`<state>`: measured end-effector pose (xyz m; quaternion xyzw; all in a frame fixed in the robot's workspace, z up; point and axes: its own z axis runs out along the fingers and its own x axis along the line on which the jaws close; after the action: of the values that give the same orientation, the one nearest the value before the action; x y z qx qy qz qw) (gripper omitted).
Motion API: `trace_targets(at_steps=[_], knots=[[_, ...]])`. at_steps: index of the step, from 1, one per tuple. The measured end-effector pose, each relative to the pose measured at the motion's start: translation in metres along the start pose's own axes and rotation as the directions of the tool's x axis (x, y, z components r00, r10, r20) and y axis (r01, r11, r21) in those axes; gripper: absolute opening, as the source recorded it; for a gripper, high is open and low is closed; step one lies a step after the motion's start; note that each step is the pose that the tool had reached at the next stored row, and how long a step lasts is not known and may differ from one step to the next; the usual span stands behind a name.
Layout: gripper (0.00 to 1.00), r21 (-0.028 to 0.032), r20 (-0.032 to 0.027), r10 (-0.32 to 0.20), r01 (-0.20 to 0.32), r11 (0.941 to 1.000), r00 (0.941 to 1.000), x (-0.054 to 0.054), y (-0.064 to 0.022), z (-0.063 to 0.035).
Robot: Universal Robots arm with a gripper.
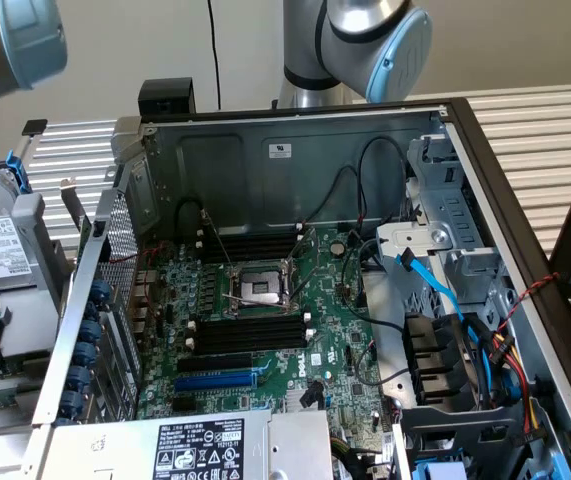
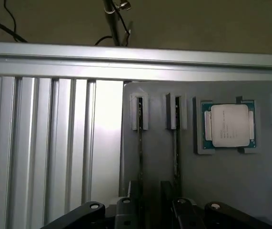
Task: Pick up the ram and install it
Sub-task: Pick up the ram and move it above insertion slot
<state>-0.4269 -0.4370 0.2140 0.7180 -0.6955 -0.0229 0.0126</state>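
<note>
Gripper state: gripper (image 2: 151, 210) is standing partly open at the lower edge of the wrist view, jaws a narrow gap apart and holding nothing.
Ram location: two sticks are sitting edge-on in a grey holder tray (image 2: 231, 186); the ram (image 2: 140, 143) is lying just above the gripper's fingers, with a second stick (image 2: 176, 143) beside it.
Other tray content: processor chip (image 2: 229, 125) is resting in its pocket at the wrist view's centre right.
Computer case: open case (image 1: 265, 160) is filling the exterior view, with the motherboard (image 1: 340, 345) exposed.
Memory slots: long black slots (image 1: 245, 332) are showing below the processor socket (image 1: 257, 290), apparently empty.
Progress: pick-up is not yet done; installation is remaining entirely, as I judge it.
Hidden or unclear: the sticks' chips and labels are facing away; contact with the ram cannot be confirmed.
</note>
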Motion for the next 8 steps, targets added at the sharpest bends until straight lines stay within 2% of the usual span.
trace_targets(at_steps=[2, 5, 8], knots=[[0.33, -0.0002, -0.0006, -0.009, 0.009, 1.0000, 1.0000, 0.0007, -0.0001, 0.0033], [0.33, -0.0008, -0.0068, -0.018, 0.018, 0.9998, 0.9998, 0.0012, -0.0002, 0.0045], [0.33, -0.0006, -0.0077, -0.023, 0.023, 0.9997, 0.9997, 0.0014, -0.0002, 0.0050]])
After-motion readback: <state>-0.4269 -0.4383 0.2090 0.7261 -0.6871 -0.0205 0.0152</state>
